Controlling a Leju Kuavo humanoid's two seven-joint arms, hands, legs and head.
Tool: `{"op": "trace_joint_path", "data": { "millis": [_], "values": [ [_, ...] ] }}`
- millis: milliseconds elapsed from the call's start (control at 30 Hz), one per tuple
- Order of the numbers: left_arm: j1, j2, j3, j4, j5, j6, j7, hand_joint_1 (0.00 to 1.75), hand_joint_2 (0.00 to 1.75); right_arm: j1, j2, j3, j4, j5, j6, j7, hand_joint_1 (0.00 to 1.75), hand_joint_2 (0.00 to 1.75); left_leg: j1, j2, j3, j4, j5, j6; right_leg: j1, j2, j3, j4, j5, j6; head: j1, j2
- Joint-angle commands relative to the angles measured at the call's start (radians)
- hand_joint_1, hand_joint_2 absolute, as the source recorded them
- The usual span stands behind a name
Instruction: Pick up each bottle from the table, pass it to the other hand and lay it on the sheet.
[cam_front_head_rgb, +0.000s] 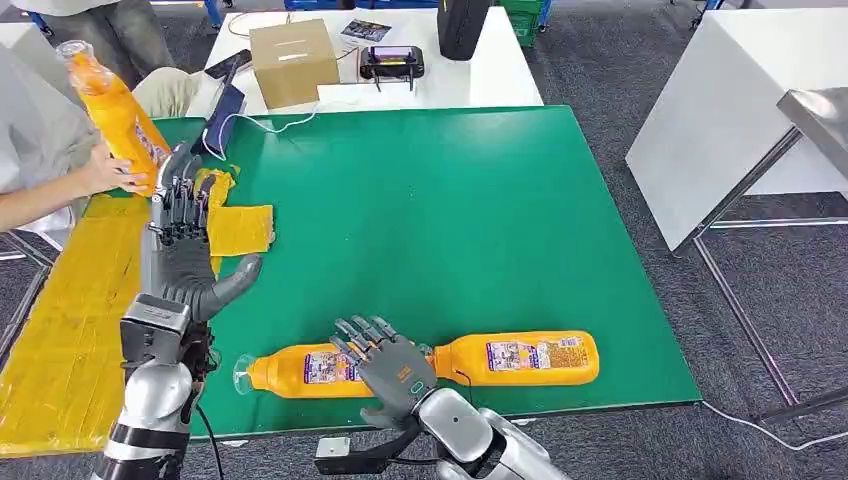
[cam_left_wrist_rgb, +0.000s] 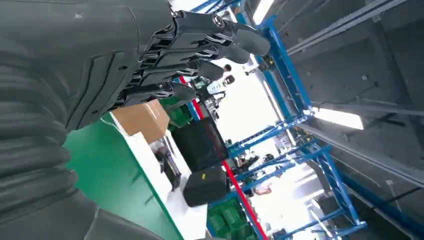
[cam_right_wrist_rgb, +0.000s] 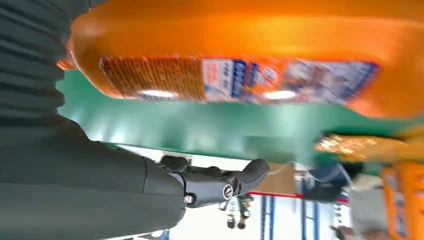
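Observation:
Two orange bottles lie end to end near the front edge of the green table (cam_front_head_rgb: 450, 220): a left one (cam_front_head_rgb: 295, 371) and a right one (cam_front_head_rgb: 530, 358). My right hand (cam_front_head_rgb: 385, 365) hovers over where they meet, fingers spread and holding nothing. In the right wrist view an orange bottle (cam_right_wrist_rgb: 240, 65) lies close to the palm, with the thumb (cam_right_wrist_rgb: 220, 182) apart from it. My left hand (cam_front_head_rgb: 185, 225) is raised with straight fingers (cam_left_wrist_rgb: 200, 50), empty, over the yellow sheet (cam_front_head_rgb: 70, 330). A person's hand (cam_front_head_rgb: 100, 175) at the far left holds a third orange bottle (cam_front_head_rgb: 115, 110) upright.
Behind the green table, a white one carries a cardboard box (cam_front_head_rgb: 292, 60), a black handheld device (cam_front_head_rgb: 392, 62) and a black bag (cam_front_head_rgb: 462, 25). A blue object (cam_front_head_rgb: 222, 115) with a white cable lies at the back left. Another white table (cam_front_head_rgb: 720, 130) stands to the right.

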Motion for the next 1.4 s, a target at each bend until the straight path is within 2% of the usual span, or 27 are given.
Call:
{"op": "trace_joint_path", "data": {
  "millis": [33, 267, 433, 467, 533, 567, 633, 1067, 1100, 1167, 1267, 1400],
  "values": [
    [0.006, -0.009, -0.040, 0.000, 0.100, -0.103, 0.003, 0.00, 1.75, -0.059, 0.041, -0.063, 0.203, 0.062, -0.024, 0.049, 0.00, 1.75, 0.001, -0.002, 0.003, 0.000, -0.001, -0.001, 0.000, 0.004, 0.003, -0.001, -0.001, -0.001, 0.000, 0.000],
    [-0.011, -0.018, -0.092, 0.006, 0.114, -0.119, 0.001, 0.00, 1.75, -0.115, 0.087, -0.130, 0.403, 0.054, 0.016, 0.071, 0.00, 1.75, 0.001, -0.004, 0.005, -0.001, -0.001, -0.001, 0.000, 0.004, 0.005, -0.001, -0.002, -0.001, 0.000, 0.000],
    [-0.014, -0.017, -0.093, 0.011, 0.116, -0.118, 0.001, 0.00, 1.75, -0.119, 0.090, -0.132, 0.416, 0.052, 0.011, 0.069, 0.03, 1.75, 0.001, -0.003, 0.004, 0.000, -0.001, -0.001, 0.000, 0.005, 0.005, 0.000, -0.001, -0.001, 0.000, 0.000],
    [-0.014, -0.018, -0.093, 0.014, 0.122, -0.118, 0.002, 0.00, 1.75, -0.124, 0.093, -0.135, 0.427, 0.049, 0.025, 0.071, 0.30, 1.75, 0.001, -0.004, 0.003, 0.000, -0.001, -0.001, 0.000, 0.003, 0.004, -0.001, -0.001, -0.001, 0.000, 0.000],
    [-0.018, -0.020, -0.096, 0.024, 0.127, -0.119, 0.002, 0.00, 1.75, -0.133, 0.097, -0.145, 0.450, 0.029, 0.050, 0.068, 1.36, 1.75, 0.001, -0.005, 0.004, -0.001, -0.001, -0.001, 0.000, 0.003, 0.005, -0.001, -0.001, -0.001, 0.000, 0.000],
    [-0.022, -0.021, -0.099, 0.029, 0.133, -0.120, 0.000, 0.00, 1.75, -0.139, 0.099, -0.151, 0.464, 0.009, 0.060, 0.054, 1.36, 1.75, 0.001, -0.004, 0.003, 0.000, 0.000, -0.001, 0.000, 0.002, 0.004, -0.001, -0.001, -0.001, 0.000, 0.000],
    [-0.026, -0.023, -0.107, 0.036, 0.141, -0.119, -0.004, 0.00, 1.75, -0.152, 0.100, -0.153, 0.489, -0.012, 0.069, 0.042, 1.52, 1.75, 0.001, -0.004, 0.004, 0.000, -0.001, -0.001, 0.000, 0.004, 0.004, -0.001, -0.001, -0.001, 0.000, 0.000],
    [-0.024, -0.026, -0.105, 0.041, 0.181, -0.117, -0.014, 0.00, 1.75, -0.172, 0.103, -0.136, 0.531, -0.031, 0.064, 0.017, 1.55, 1.75, 0.001, -0.007, 0.007, -0.001, -0.001, -0.001, 0.000, 0.003, 0.007, -0.001, -0.002, -0.002, 0.000, 0.000],
    [-0.025, -0.026, -0.105, 0.041, 0.181, -0.116, -0.014, 0.00, 1.75, -0.171, 0.104, -0.138, 0.528, -0.038, 0.054, 0.011, 1.61, 1.75, 0.001, -0.005, 0.006, -0.001, 0.000, -0.001, 0.000, 0.001, 0.005, -0.001, 0.000, -0.001, 0.000, 0.000],
    [-0.024, -0.024, -0.107, 0.040, 0.183, -0.117, -0.016, 0.00, 1.75, -0.161, 0.095, -0.175, 0.495, -0.076, -0.017, -0.002, 1.75, 1.75, 0.001, -0.007, 0.007, -0.001, -0.001, -0.001, 0.000, 0.003, 0.007, -0.001, -0.002, -0.002, 0.000, 0.000],
    [-0.020, -0.022, -0.109, 0.034, 0.181, -0.117, -0.016, 0.00, 1.75, -0.163, 0.088, -0.182, 0.474, -0.077, -0.023, 0.002, 1.75, 1.75, 0.001, -0.007, 0.007, -0.001, -0.001, -0.001, 0.000, 0.003, 0.007, -0.001, -0.001, -0.001, 0.000, 0.000],
    [-0.008, -0.015, -0.120, 0.010, 0.145, -0.114, -0.010, 0.00, 1.75, -0.082, 0.056, -0.339, 0.237, -0.143, -0.256, -0.023, 1.75, 1.75, 0.001, -0.006, 0.005, 0.000, -0.001, -0.001, 0.000, 0.002, 0.005, -0.001, -0.001, -0.001, 0.000, 0.000]
  ]
}}
